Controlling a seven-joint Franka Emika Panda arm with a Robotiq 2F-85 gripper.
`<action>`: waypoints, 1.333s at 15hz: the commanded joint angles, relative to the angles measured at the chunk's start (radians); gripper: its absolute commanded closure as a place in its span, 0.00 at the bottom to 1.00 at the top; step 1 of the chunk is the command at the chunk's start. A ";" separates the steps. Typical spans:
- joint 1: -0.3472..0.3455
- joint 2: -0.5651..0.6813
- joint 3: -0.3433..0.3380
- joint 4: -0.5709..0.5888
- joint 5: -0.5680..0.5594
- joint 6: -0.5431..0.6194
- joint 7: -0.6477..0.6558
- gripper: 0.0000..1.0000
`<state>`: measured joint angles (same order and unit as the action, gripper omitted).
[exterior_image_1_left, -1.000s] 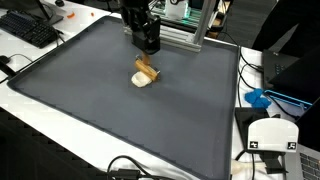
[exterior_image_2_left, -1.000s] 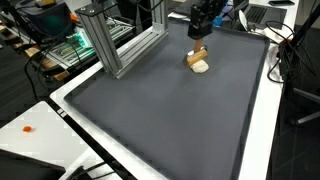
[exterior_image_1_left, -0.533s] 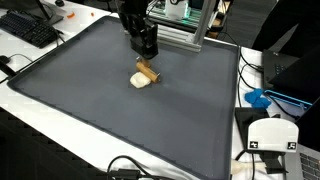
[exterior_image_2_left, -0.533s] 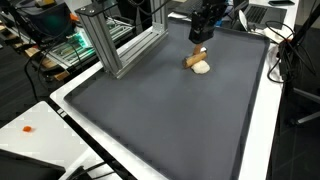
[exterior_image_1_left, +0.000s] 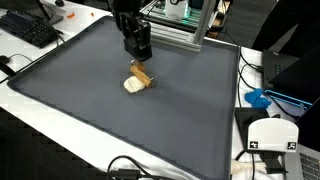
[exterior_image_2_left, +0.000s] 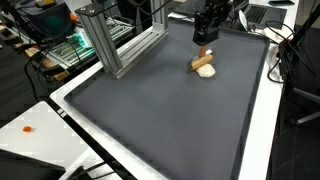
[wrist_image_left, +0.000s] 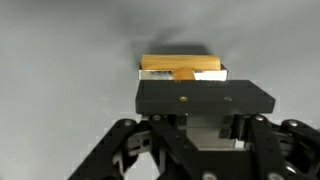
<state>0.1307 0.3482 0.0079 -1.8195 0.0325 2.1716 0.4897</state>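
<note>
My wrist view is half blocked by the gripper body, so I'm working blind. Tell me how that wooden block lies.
Observer: The wooden block leans tilted on a pale rounded piece, both on a dark grey mat.
Operator: Give me the gripper's height.
Observer: The gripper hangs right above the block's upper end; contact I cannot tell.
Operator: Report obstacles nearby.
Observer: An aluminium frame stands at the mat's edge, close behind the gripper.

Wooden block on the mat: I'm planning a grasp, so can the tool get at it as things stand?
Probably not: the tool hangs directly over the wooden block on the mat, with an orange piece between them; whether it already touches it is unclear.
</note>
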 joint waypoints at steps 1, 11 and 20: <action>0.001 0.005 -0.010 0.010 0.000 0.030 0.019 0.65; 0.006 0.037 -0.027 0.034 -0.017 0.080 0.050 0.65; 0.009 0.038 -0.037 0.063 -0.030 0.084 0.068 0.65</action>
<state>0.1314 0.3696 -0.0146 -1.7856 0.0216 2.2428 0.5338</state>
